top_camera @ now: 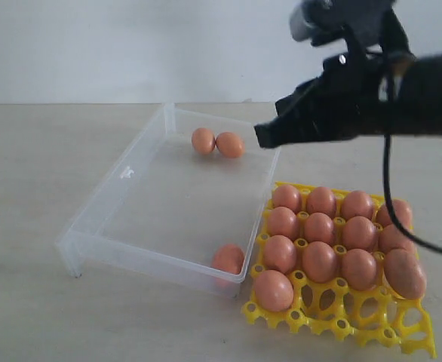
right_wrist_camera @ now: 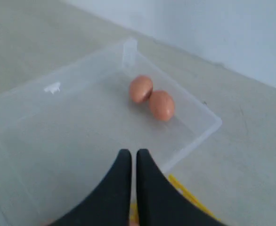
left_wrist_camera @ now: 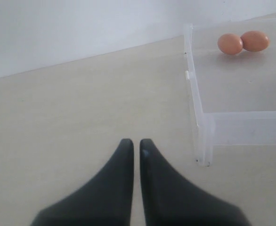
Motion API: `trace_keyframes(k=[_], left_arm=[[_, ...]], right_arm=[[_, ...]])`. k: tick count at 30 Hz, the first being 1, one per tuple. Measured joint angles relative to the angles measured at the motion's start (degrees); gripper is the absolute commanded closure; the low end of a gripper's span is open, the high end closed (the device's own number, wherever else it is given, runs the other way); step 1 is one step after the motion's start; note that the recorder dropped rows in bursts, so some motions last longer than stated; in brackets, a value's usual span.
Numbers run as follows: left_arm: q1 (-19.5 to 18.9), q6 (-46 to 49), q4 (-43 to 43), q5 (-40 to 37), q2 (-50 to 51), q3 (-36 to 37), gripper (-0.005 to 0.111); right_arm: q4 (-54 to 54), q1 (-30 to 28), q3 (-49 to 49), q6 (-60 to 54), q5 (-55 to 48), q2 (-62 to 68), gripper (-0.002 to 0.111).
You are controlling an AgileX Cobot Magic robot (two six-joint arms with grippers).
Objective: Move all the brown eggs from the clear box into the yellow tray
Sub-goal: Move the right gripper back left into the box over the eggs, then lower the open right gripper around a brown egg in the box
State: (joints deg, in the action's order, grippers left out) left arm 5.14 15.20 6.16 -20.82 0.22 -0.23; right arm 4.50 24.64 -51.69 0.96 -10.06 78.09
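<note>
Left of the clear box (top_camera: 115, 185), left gripper (left_wrist_camera: 133, 142) pressed together, empty. Inside the box, two touching brown eggs (top_camera: 216, 142) by the far wall, a third in the near right corner. Over its far right rim, right gripper (top_camera: 265, 136) pressed together on nothing; just right of the box, yellow tray (top_camera: 342, 323) with thirteen eggs.

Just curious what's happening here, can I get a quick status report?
Left gripper shut, empty. Right gripper shut, empty, over clear box. Three brown eggs inside; yellow tray mostly full. Path clear.
</note>
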Motion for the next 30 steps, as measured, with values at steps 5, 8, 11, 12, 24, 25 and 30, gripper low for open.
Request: trace_keyframes(k=[5,8,11,12,24,25,30], left_arm=[[0.0,0.0,0.0,0.0,0.0,0.0,0.103],[0.0,0.0,0.0,0.0,0.0,0.0,0.103],[0.0,0.0,0.0,0.0,0.0,0.0,0.103],[0.0,0.0,0.0,0.0,0.0,0.0,0.103],[0.0,0.0,0.0,0.0,0.0,0.0,0.103],[0.0,0.0,0.0,0.0,0.0,0.0,0.103],[0.0,0.0,0.0,0.0,0.0,0.0,0.103]], right_arm=[[0.0,0.0,-20.0,-3.7,-30.6,13.0,0.109],[-0.9,0.0,-27.4,-4.9,-37.7,21.2,0.108],[-5.6,0.0,-34.3,-10.0,-39.0,30.2,0.094],[-7.3,0.0,-35.4,-11.6,-39.0,31.5,0.079],[-8.8,0.0,-40.1,-40.5,-12.0,47.7,0.053],[-8.0,0.0,-40.1,-41.3,-10.6,48.4,0.053],[-6.7,0.0,-40.1,-42.6,-3.1,50.1,0.053]])
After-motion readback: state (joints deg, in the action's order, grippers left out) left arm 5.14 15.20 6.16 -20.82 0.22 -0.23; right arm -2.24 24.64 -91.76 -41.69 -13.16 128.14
